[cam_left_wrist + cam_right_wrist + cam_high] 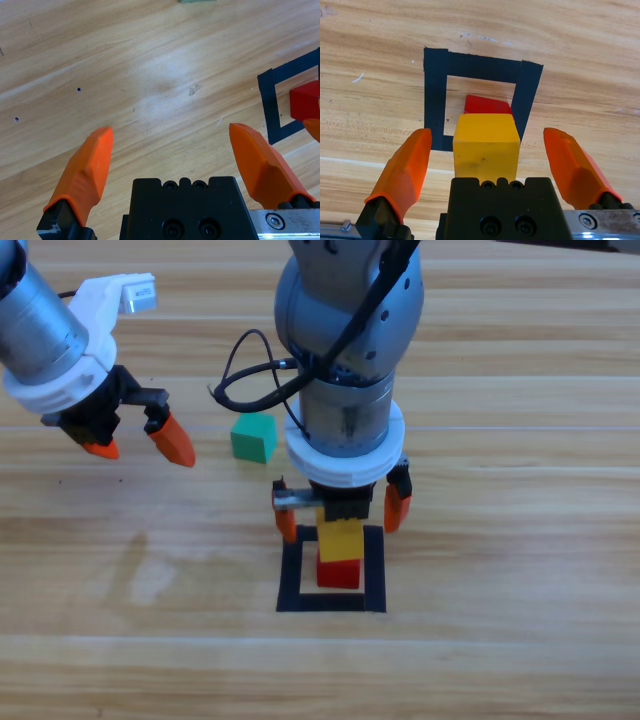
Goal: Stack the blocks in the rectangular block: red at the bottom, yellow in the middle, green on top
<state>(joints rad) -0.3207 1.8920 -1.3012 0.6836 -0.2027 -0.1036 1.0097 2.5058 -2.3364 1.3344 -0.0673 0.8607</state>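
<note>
Landmark: the flat square outline of black tape (332,603) on the wooden table (500,660).

The small matte red cube (339,573) sat inside the tape square, on the bare wood in its hollow middle. The small matte yellow cube (340,538) rested on top of the red cube, stacked, edges roughly lined up in the high view. In the right wrist view the yellow cube (485,147) covered most of the red cube (487,105), only a strip of red showing beyond it, inside the tape outline (434,95).

The small teal-green cube (254,437) lay on the table outside the tape square, up and to the left of it, well apart from the stack.

Right gripper (342,512) was right above the tape square's upper edge, directly over the stack. Its orange jaws were spread wide, one on each side of the yellow cube, gaps visible on both sides, not touching it.

Left gripper (140,445) hung far to the upper left of the tape square, left of the teal-green cube. Its jaws were spread apart with nothing between them; its wrist view showed only bare wood between them, with a corner of the tape outline (270,107) and the red cube (305,100) at the right edge.
</note>
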